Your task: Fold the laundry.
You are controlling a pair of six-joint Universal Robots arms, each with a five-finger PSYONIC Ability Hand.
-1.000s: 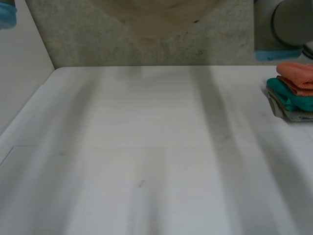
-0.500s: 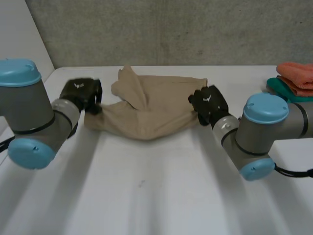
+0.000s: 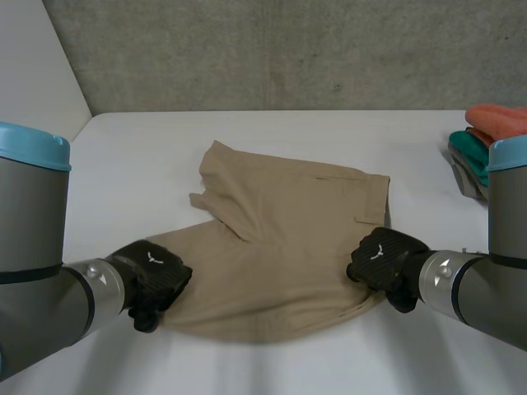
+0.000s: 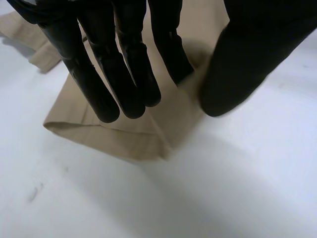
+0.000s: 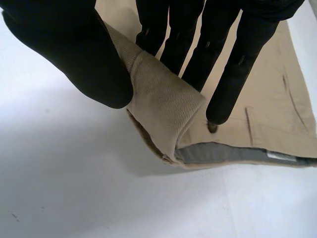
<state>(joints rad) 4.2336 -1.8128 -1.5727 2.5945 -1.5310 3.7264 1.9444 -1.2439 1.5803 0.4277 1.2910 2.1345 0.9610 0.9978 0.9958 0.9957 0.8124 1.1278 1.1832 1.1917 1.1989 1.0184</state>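
A pair of beige shorts (image 3: 280,247) lies partly spread on the white table (image 3: 247,362), with one leg folded over near the far left. My left hand (image 3: 152,276) is at the near left corner. In the left wrist view its fingers (image 4: 124,64) are straight above a folded corner of the shorts (image 4: 129,134), and the thumb stands apart at the cloth's edge. My right hand (image 3: 383,257) is at the near right corner. In the right wrist view its thumb (image 5: 74,44) and fingers pinch the waistband corner of the shorts (image 5: 163,104) and lift it slightly.
A stack of folded cloths stands at the table's far right edge: orange (image 3: 498,123) on top, teal (image 3: 473,156) below, grey at the bottom. A concrete wall (image 3: 288,49) runs along the back.
The shorts came down from high in front of the camera and were drawn toward the near edge, the far part now lying on the table and the near edge still held up. Both hands moved nearer with them. The left hand's fingers have straightened.
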